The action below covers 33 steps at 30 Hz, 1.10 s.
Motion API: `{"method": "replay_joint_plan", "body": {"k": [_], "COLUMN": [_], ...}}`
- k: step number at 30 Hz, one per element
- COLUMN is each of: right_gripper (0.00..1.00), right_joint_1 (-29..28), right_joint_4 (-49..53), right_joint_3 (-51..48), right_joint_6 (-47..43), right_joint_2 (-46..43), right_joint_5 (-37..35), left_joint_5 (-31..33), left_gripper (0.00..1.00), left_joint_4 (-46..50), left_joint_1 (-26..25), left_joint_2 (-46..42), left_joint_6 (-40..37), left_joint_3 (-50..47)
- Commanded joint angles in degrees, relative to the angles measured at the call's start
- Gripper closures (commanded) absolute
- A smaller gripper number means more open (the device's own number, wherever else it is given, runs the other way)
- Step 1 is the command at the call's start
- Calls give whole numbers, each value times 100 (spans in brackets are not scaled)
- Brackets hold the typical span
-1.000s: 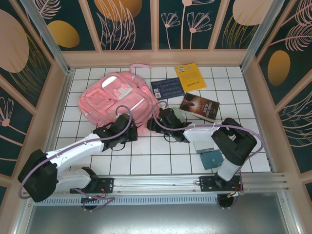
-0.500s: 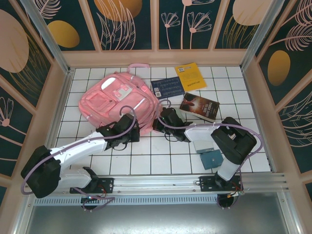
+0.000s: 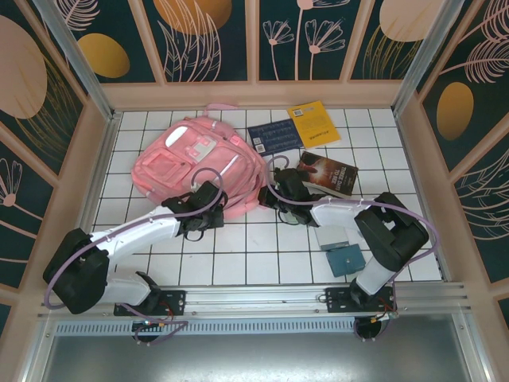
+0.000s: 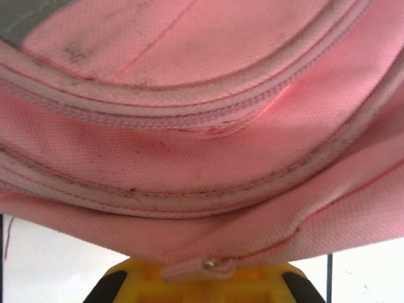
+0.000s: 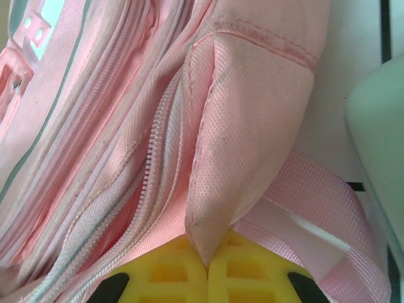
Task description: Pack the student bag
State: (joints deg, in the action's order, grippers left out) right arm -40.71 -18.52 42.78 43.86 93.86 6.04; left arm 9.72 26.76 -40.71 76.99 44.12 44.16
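Note:
The student bag [image 3: 191, 159], a large pink backpack, lies front up on the white tiled table at the back left. My left gripper [image 3: 211, 199] is at its near edge. In the left wrist view pink fabric and seams hang over the yellow jaws of the left gripper [image 4: 202, 278], which is shut on the bag's edge, with a zipper pull [image 4: 199, 267] lying across them. My right gripper [image 3: 268, 192] is at the bag's right side. In the right wrist view the right gripper [image 5: 208, 268] is shut on a fold of bag fabric beside an open zipper [image 5: 154, 164] and a strap [image 5: 315, 196].
Three books lie right of the bag: a blue one [image 3: 274, 137] touching it, a yellow one [image 3: 312, 122] behind and a dark one [image 3: 328, 173] near my right arm. A small blue box [image 3: 343, 261] sits by the right arm's base. Wooden walls enclose the table.
My right gripper has shut on the bag's side fabric. Both arms moved away from their bases and to the right, shifting the bag; the blue book was pushed back and turned.

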Motion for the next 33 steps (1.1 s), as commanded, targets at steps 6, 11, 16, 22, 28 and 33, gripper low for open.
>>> {"method": "replay_joint_plan", "body": {"k": [6, 11, 16, 22, 28, 33], "right_gripper": [100, 100, 100, 100, 100, 100], "right_joint_1": [344, 294, 248, 269, 317, 346], "right_joint_4": [-149, -301, -228, -187, -178, -212], "right_joint_3": [-236, -171, -113, -169, -248, -292], "right_joint_6": [-264, -250, -316, -353, -345, -340], "right_joint_2": [-229, -12, 12, -70, -213, -269], "right_joint_5": [-511, -255, -347, -469, -531, -529], "left_joint_5": [855, -1092, -1328, -369, 790, 976], "left_gripper": [100, 100, 100, 100, 100, 100], "left_joint_4": [1285, 44, 23, 695, 1505, 1469], "left_joint_1": [527, 440, -79, -21, 669, 1219], "left_joint_2": [-303, -223, 276, 167, -37, -325], "left_joint_6": [182, -86, -342, -234, 8, 10], "left_joint_3": [121, 313, 722, 621, 238, 0]}}
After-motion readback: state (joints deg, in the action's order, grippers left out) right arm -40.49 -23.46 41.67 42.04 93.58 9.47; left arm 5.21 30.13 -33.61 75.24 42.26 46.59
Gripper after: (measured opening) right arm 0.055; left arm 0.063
